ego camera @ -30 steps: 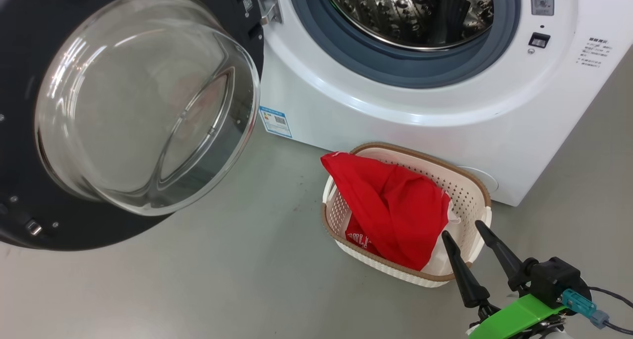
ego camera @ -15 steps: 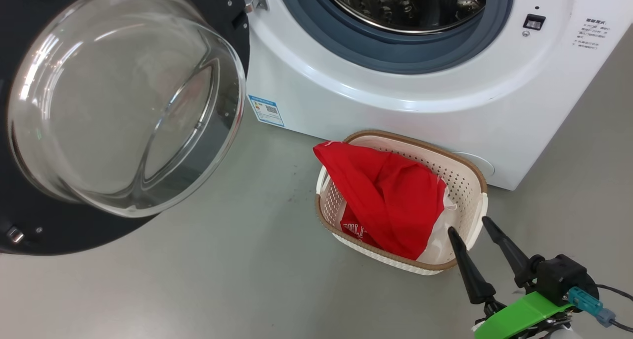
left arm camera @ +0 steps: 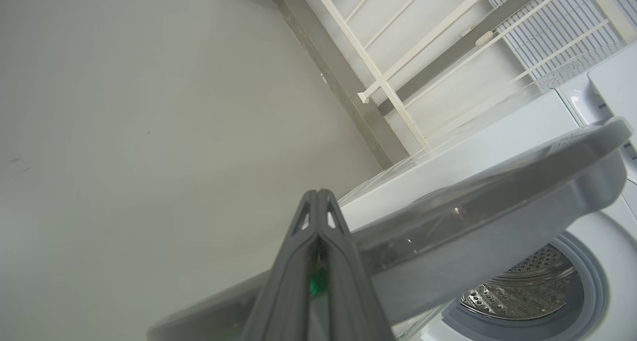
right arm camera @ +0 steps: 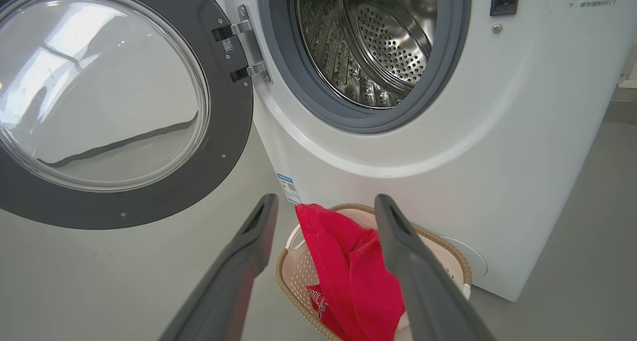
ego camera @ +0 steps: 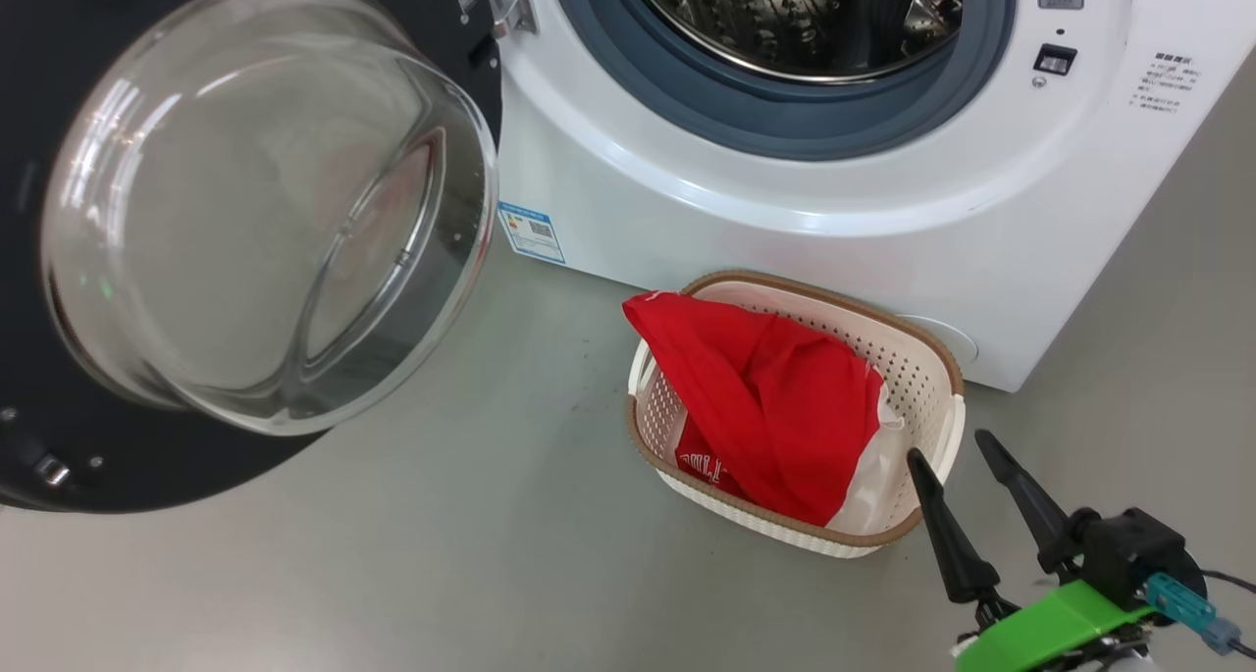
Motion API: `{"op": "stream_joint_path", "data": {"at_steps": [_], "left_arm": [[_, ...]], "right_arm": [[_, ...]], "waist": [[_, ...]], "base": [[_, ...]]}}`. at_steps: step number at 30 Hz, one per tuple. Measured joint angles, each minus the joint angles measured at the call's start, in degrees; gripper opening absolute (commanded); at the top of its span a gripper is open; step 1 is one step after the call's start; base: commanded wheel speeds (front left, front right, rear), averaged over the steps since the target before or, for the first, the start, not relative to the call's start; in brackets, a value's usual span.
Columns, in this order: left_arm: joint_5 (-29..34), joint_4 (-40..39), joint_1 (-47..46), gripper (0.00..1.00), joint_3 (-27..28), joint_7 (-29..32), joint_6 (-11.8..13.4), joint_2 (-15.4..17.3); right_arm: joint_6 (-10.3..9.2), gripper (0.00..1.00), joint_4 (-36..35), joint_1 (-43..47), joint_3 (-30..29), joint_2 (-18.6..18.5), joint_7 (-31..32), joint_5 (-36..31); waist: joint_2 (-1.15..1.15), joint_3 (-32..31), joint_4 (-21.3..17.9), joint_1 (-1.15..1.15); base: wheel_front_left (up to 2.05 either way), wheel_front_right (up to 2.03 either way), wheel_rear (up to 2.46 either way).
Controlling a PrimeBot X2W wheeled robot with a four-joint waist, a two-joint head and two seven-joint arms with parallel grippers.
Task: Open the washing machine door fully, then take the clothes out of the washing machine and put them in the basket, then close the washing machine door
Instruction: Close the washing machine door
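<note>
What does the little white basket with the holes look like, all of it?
The small cream-white plastic basket is a rounded rectangle with walls full of tiny holes, a brown woven-look rim and side handles. It stands upright on the grey floor, close in front of the big white washing machine. Bright red clothes with white parts lie in it and poke above its rim.

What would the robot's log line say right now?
door: open | washing machine: looks empty | clothes: in basket | right gripper: open, near basket | left gripper: shut
</note>
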Motion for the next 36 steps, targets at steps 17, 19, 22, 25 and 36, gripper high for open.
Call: {"op": "stream_joint_path", "data": {"at_steps": [17, 19, 22, 25, 36], "left_arm": [[-8.1, -18.8, 10.8, 0.00, -8.6, 10.6, 0.0, 2.6], [-9.7, -22.2, 12.5, 0.00, -9.5, 11.5, 0.0, 3.0], [-12.2, -27.1, 14.7, 0.00, -11.0, 12.0, 0.0, 3.0], [-14.3, -32.0, 16.4, 0.00, -12.3, 12.0, 0.0, 2.7], [-16.7, -45.5, 18.1, 0.00, -19.7, 9.0, 0.1, 1.0]], "right_arm": [[0.00, 1.00, 0.0, 3.9, -2.4, 1.2, 0.0, -0.3], [0.00, 1.00, 0.0, 4.1, -2.4, 1.3, 0.0, -0.5], [0.00, 1.00, 0.0, 4.2, -2.3, 1.4, 0.0, -0.5], [0.00, 1.00, 0.0, 4.2, -2.2, 1.4, 0.0, -0.9], [0.00, 1.00, -0.1, 4.2, -2.3, 1.3, 0.0, -1.6]], "waist": [[0.00, -4.5, 1.0, 0.00], [0.00, -4.8, 1.0, 0.00], [0.00, -5.2, 0.9, 0.00], [0.00, -5.4, 0.8, 0.00], [0.00, -5.8, 0.1, 0.00]], "base": [[0.00, 0.00, 0.00], [0.00, 0.00, 0.00], [0.00, 0.00, 0.00], [0.00, 0.00, 0.00], [0.00, 0.00, 0.00]]}}
